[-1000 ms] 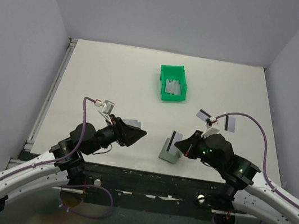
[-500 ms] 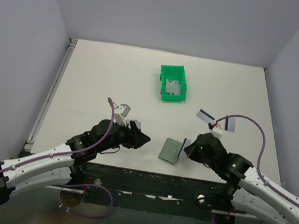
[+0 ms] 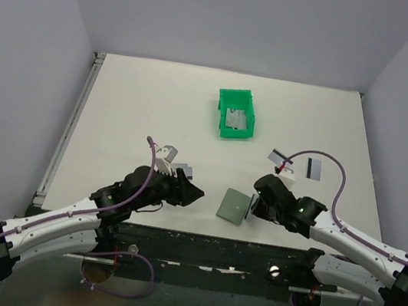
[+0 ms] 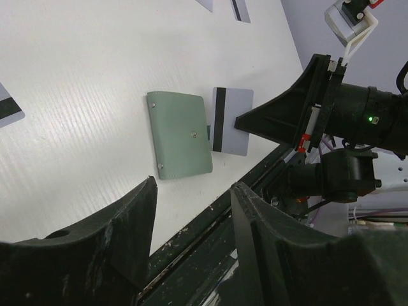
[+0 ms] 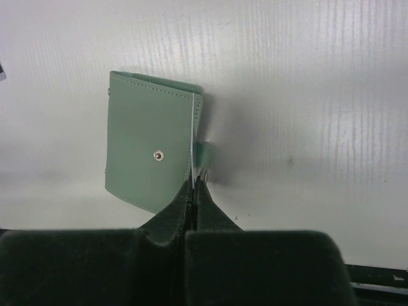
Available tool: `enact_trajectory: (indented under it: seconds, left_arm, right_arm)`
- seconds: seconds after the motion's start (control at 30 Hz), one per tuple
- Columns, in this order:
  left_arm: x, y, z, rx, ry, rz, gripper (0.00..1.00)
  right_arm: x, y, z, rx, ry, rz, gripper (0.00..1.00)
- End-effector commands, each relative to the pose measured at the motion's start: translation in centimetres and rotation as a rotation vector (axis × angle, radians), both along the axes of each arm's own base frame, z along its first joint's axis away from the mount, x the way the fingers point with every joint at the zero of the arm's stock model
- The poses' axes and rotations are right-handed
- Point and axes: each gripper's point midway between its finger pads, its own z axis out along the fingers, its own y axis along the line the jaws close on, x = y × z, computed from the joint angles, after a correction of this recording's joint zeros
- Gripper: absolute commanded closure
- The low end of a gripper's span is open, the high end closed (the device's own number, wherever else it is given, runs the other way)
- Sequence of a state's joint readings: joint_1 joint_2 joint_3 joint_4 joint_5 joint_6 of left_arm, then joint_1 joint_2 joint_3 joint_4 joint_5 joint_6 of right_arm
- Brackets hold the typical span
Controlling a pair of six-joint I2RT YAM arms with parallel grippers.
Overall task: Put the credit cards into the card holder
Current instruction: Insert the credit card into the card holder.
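Observation:
The card holder (image 3: 233, 204) (image 4: 180, 134) (image 5: 150, 153) lies folded shut and flat near the table's front edge, snap stud facing up. My right gripper (image 3: 256, 204) (image 5: 194, 183) is shut on a credit card (image 4: 231, 120) with a black stripe, held at the holder's right edge. In the right wrist view that card (image 5: 192, 143) shows only as a thin edge. My left gripper (image 3: 194, 193) (image 4: 194, 186) is open and holds nothing, just left of the holder. Two more credit cards (image 3: 277, 158) (image 3: 314, 167) lie on the table behind the right arm.
A bright green bin (image 3: 236, 114) stands mid-table further back, with a grey card (image 3: 234, 117) inside. Another card (image 4: 7, 106) lies at the left edge of the left wrist view. The table's dark front rail (image 4: 210, 223) runs just under the left gripper.
The holder lies flat, as it did a second ago. My right gripper has come down low at its right edge with the card. My left gripper has moved nearer to the holder.

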State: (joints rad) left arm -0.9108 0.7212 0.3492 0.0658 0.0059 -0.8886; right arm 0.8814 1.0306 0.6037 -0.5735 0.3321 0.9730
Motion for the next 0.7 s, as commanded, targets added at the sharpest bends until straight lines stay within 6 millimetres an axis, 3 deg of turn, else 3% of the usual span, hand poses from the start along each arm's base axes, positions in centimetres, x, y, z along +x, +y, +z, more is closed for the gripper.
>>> enact_trajectory:
  seconds: [0.0, 0.27, 0.67]
  left_arm:
    - [-0.2, 0.0, 0.1, -0.018, -0.001, -0.006, 0.4]
    - [0.0, -0.6, -0.2, -0.005, 0.007, -0.021, 0.4]
    - [-0.1, -0.6, -0.6, 0.002, 0.021, -0.025, 0.4]
  right_arm:
    - [0.3, -1.6, 1.2, -0.036, -0.023, -0.059, 1.0]
    - [0.0, -2.1, 1.0, -0.041, -0.021, -0.071, 1.0]
    - [0.9, -0.7, 0.2, 0.041, -0.017, -0.071, 1.0]
